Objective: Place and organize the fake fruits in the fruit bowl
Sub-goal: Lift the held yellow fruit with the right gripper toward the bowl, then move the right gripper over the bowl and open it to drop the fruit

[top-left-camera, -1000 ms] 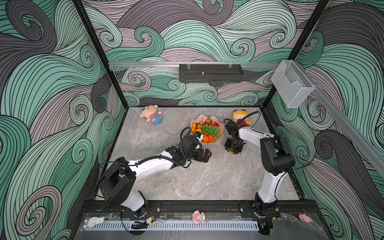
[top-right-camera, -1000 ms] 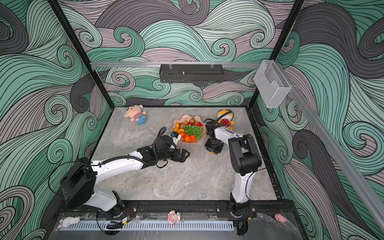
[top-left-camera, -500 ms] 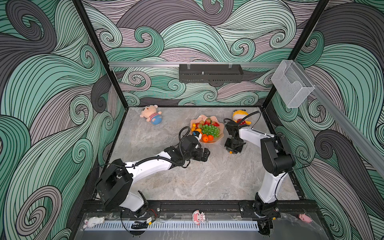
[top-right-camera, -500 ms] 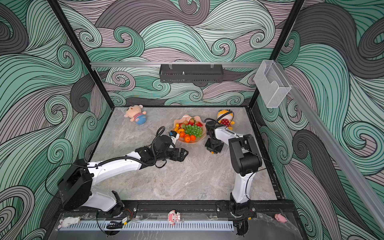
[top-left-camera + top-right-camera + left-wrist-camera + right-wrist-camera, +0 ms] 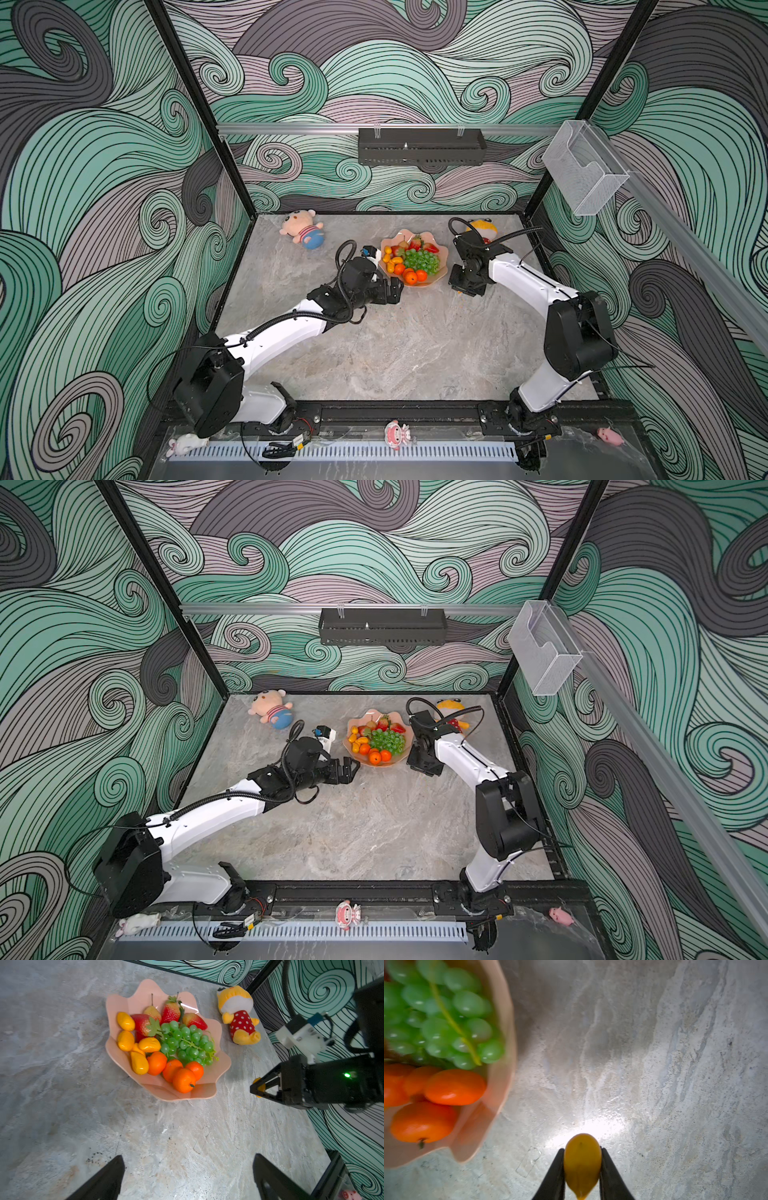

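Note:
The salmon-pink fruit bowl (image 5: 443, 250) (image 5: 367, 718) (image 5: 158, 1088) (image 5: 502, 1076) sits at the back middle of the table. It holds a green grape bunch (image 5: 187, 1043), tangerines (image 5: 184, 1080), strawberries (image 5: 171, 1011) and yellow kumquats (image 5: 124, 1021). My right gripper (image 5: 581, 1149) (image 5: 463, 289) (image 5: 256, 1087) hangs low just right of the bowl, shut on one kumquat (image 5: 582, 1165) that pokes out past the fingertips. My left gripper (image 5: 188, 1158) (image 5: 397, 289) (image 5: 353, 766) is wide open and empty, at the bowl's near-left edge.
A yellow plush in red dotted clothes (image 5: 241, 1016) (image 5: 482, 228) lies behind the right arm near the back right corner. A pink plush doll (image 5: 301, 230) lies at the back left. Bare marble (image 5: 415, 353) stretches from the bowl to the front rail.
My left gripper has drifted a little away from the front, closer to the bowl's near edge. The right gripper has stayed beside the bowl.

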